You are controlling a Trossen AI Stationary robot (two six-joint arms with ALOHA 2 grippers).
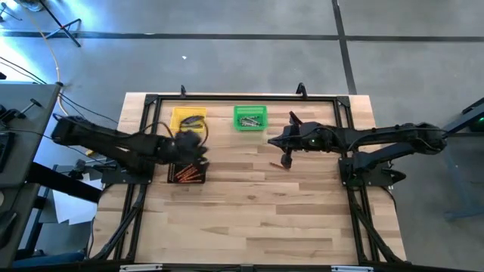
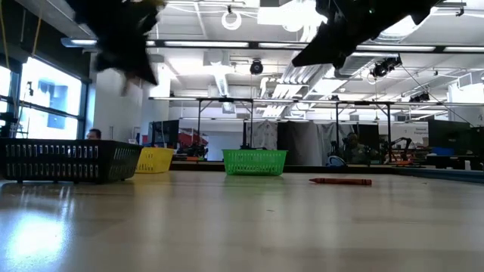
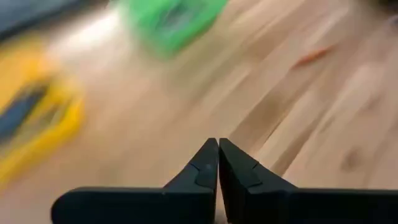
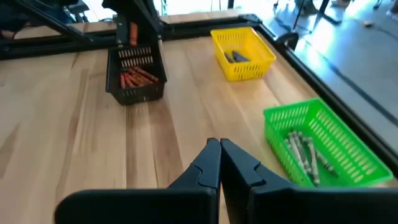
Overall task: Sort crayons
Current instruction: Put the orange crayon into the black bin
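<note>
Three small mesh bins stand toward the far half of the wooden table (image 1: pixel 249 219). The black bin (image 4: pixel 135 78) holds a heap of orange-red crayons (image 4: pixel 137 77), the yellow bin (image 4: pixel 242 54) a few dark ones (image 4: pixel 235 57), and the green bin (image 4: pixel 323 144) a cluster of grey ones (image 4: pixel 303 152).

The black and yellow bins sit close together on the left, the green one apart toward the middle. A black metal frame (image 1: pixel 246 97) runs along the table's edges (nothing else but one crayon lies on the bare planks).

One loose orange-red crayon (image 1: pixel 279 164) lies flat on the wood — in front of the green bin and just beside the right gripper (image 1: pixel 287 159), which is above it with jaws pressed together, holding nothing. The left gripper (image 1: pixel 198 149) hangs over the black bin, well apart from the loose crayon, its jaws closed on an orange-red crayon.
</note>
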